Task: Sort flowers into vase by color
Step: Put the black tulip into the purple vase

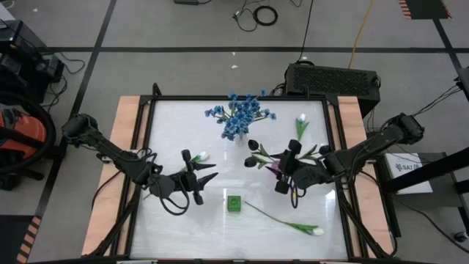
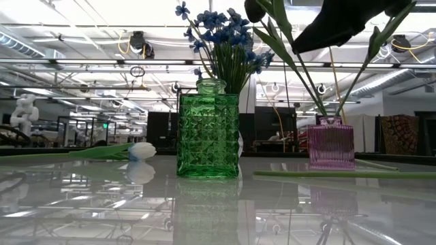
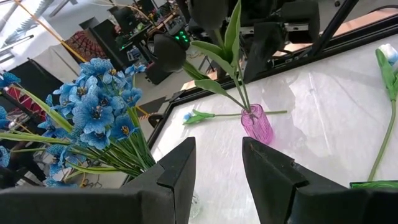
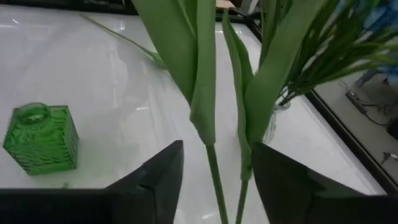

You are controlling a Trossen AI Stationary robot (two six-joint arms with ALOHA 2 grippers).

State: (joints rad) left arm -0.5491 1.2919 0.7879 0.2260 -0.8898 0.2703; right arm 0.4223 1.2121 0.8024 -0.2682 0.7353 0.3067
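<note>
High view: the green vase (image 1: 234, 203) stands near the front middle of the white table (image 1: 168, 125). Behind it, toward the far edge, the blue flowers (image 1: 240, 115) spread in a loose bunch. A white tulip (image 1: 301, 123) lies to the right of the bunch, another white tulip (image 1: 199, 156) lies left of the green vase near the left gripper (image 1: 196, 178), and a third white tulip (image 1: 314, 230) lies on its long stem to the front right of the green vase. The right gripper (image 1: 284, 172) hovers right of and behind the green vase, among the dark tulips (image 1: 256, 154).

Low view: the green vase (image 2: 208, 136) is square with a diamond pattern and no stems of its own; the blue flowers (image 2: 221, 34) rise behind it. The pink vase (image 2: 331, 145) stands to its right, holding green stems with long leaves. A white tulip (image 2: 141, 151) lies flat to its left.

Left wrist view: the left gripper (image 3: 217, 171) has its jaws moderately apart with nothing between them. The blue flowers (image 3: 93, 115) are close by, and the pink vase (image 3: 257, 123) holds the dark tulips (image 3: 169, 51).

Right wrist view: the right gripper (image 4: 214, 177) has its jaws set around two green stems (image 4: 219, 186); whether the fingers press on them I cannot tell. The green vase (image 4: 40, 139) stands off to one side.
</note>
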